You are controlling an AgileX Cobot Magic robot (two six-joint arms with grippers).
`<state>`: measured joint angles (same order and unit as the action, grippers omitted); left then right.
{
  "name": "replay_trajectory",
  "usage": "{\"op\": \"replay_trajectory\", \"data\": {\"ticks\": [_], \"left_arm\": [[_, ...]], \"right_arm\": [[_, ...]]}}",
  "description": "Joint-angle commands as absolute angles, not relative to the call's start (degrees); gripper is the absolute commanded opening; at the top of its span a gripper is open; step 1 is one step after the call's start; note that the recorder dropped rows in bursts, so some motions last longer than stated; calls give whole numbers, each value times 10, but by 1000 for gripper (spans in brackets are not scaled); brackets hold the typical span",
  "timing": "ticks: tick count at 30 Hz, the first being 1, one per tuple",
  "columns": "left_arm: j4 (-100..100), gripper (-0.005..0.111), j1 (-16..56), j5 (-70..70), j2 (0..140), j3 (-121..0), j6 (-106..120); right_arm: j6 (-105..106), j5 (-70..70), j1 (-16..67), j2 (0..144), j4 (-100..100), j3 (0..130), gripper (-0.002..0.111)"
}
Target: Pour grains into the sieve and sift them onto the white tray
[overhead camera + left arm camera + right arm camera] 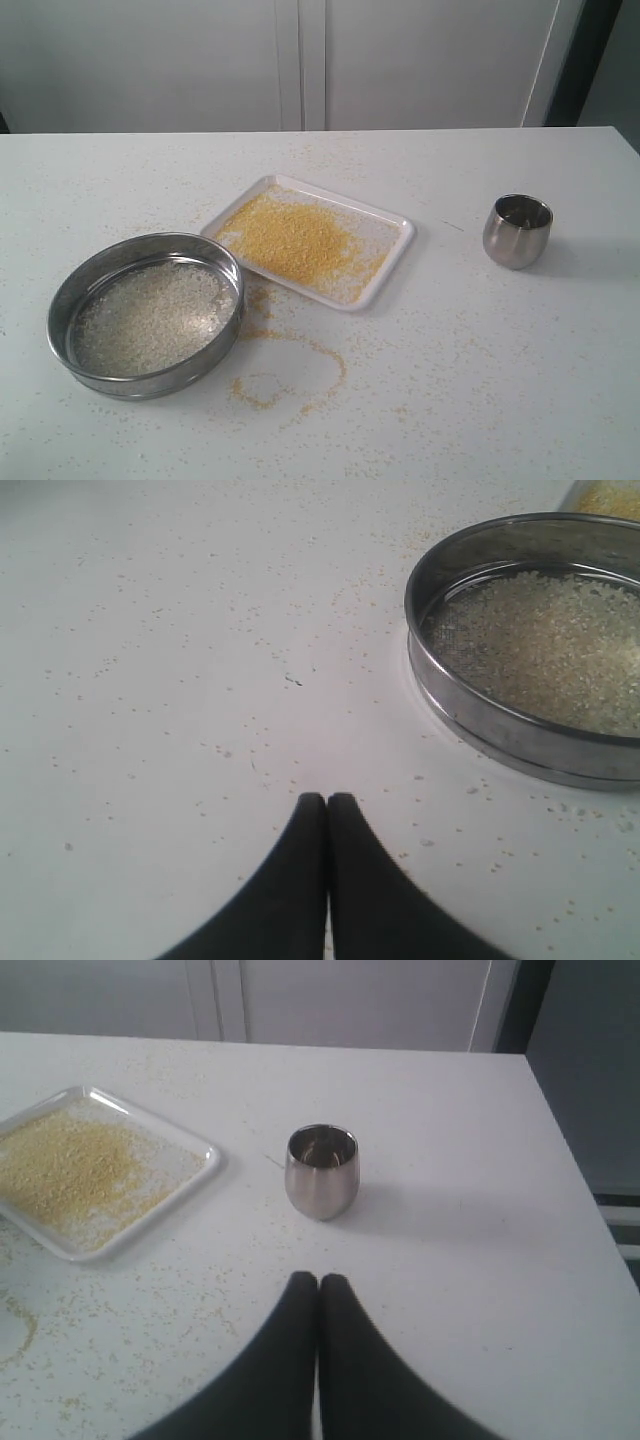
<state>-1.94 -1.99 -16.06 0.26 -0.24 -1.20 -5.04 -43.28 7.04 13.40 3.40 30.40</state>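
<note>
The sieve [145, 312] [530, 645] rests on the table at the front left, with pale rice-like grains [150, 315] [560, 645] lying on its mesh. Behind and to its right lies the white tray [385, 272] [195, 1175], covered with golden-yellow meal [295, 240] [70, 1165]. A small steel cup [517, 231] [321, 1171] stands upright at the right. Neither arm shows in the exterior view. My left gripper [327, 798] is shut and holds nothing, hovering over bare table apart from the sieve. My right gripper [318, 1279] is shut and holds nothing, a short way from the cup.
Spilled yellow meal [290, 375] forms a ring-shaped trail on the table [480, 380] in front of the tray, and loose granules are scattered widely. The table's right edge [575, 1175] runs well to the right of the cup. White cabinet doors [300, 60] stand behind the table.
</note>
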Motion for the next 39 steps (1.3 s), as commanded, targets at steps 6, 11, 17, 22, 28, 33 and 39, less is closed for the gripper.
{"op": "replay_trajectory", "data": {"ticks": [6, 11, 17, 22, 28, 33, 39], "left_arm": [[-18, 0, -22, -159, 0, 0, -12], [-18, 0, -22, -159, 0, 0, -12], [-18, 0, -22, -159, 0, 0, -12], [-18, 0, -22, -159, 0, 0, -12], [-18, 0, -22, -159, 0, 0, -12], [-18, 0, -22, -159, 0, 0, -12], [-18, 0, -22, -159, 0, 0, -12]], "right_arm": [[-48, -396, 70, 45, 35, 244, 0], [-48, -351, 70, 16, 35, 219, 0], [-48, -306, 70, 0, 35, 176, 0], [-48, -294, 70, 0, 36, 140, 0], [-48, -265, 70, 0, 41, 95, 0], [-48, -231, 70, 0, 45, 66, 0], [-48, -229, 70, 0, 46, 33, 0]]}}
